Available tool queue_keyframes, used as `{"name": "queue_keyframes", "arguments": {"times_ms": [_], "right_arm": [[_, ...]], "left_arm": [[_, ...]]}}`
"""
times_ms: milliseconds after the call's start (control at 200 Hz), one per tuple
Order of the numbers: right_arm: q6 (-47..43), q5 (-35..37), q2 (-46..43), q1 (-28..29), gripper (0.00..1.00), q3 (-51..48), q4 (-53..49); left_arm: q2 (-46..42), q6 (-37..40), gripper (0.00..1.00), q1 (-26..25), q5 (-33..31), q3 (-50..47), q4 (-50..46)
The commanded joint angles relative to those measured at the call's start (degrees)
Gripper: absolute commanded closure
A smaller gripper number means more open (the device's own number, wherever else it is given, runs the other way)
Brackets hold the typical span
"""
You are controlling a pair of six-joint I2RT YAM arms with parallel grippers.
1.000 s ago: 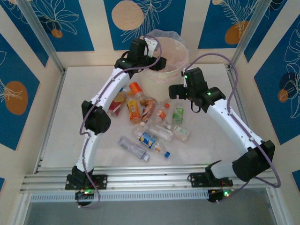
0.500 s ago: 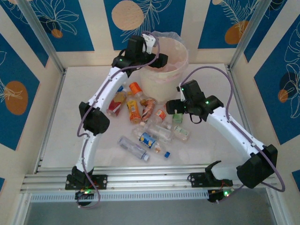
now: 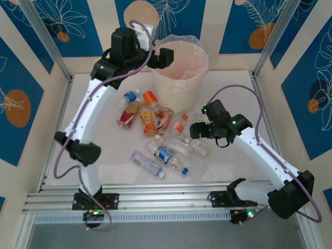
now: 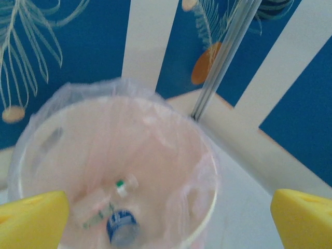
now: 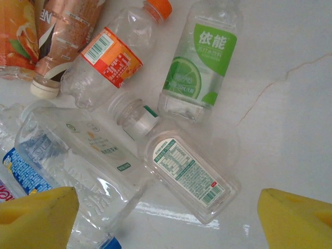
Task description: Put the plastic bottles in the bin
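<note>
Plastic bottles (image 3: 161,132), about a dozen small clear and orange drink bottles, lie in a loose heap on the white surface (image 3: 116,150), just in front of the tall round cream-white bin (image 3: 179,93) with its thin pinkish bag liner. A few dropped bottles (image 4: 122,228) rest at the bottom of the bin.

The left tool (image 4: 168,218) hangs over the bin's mouth, yellow fingers spread wide and holding nothing. The right tool (image 5: 166,218) hovers low over the right edge of the heap, also spread wide and empty. Below it a squat clear bottle with a white, green-printed label (image 5: 189,179) lies on its side.

This looks like the start of another pick. The right tool would need to drop straight down so its fingers straddle that squat bottle, avoiding the clear neighbour touching it, then close.
</note>
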Motion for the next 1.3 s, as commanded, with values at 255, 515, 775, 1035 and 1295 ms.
{"name": "queue_keyframes", "arguments": {"times_ms": [255,515,775,1035,1295], "right_arm": [[3.0,2.3,1.0,0.4,0.02,0.3,0.4],[3.7,4.3,0.7,0.3,0.01,0.3,1.3],[2.8,5.5,0.2,0.3,0.01,-0.2,1.7],[2.8,6.5,-1.2,0.0,0.01,-0.8,2.3],[2.6,6.8,-1.5,-0.5,0.01,-1.1,2.1]], "left_arm": [[-39.5,-24.8,0.01,-2.1,-22.2,-54.4,3.7],[-57.2,-57.2,0.07,-8.5,-25.1,-82.1,-5.5],[-46.3,-66.0,0.07,-20.0,-23.4,-85.5,-3.7],[-42.0,-70.2,0.12,-20.8,-18.8,-91.3,4.1],[-37.0,-71.5,0.18,-20.8,-16.0,-93.6,10.0]]}}
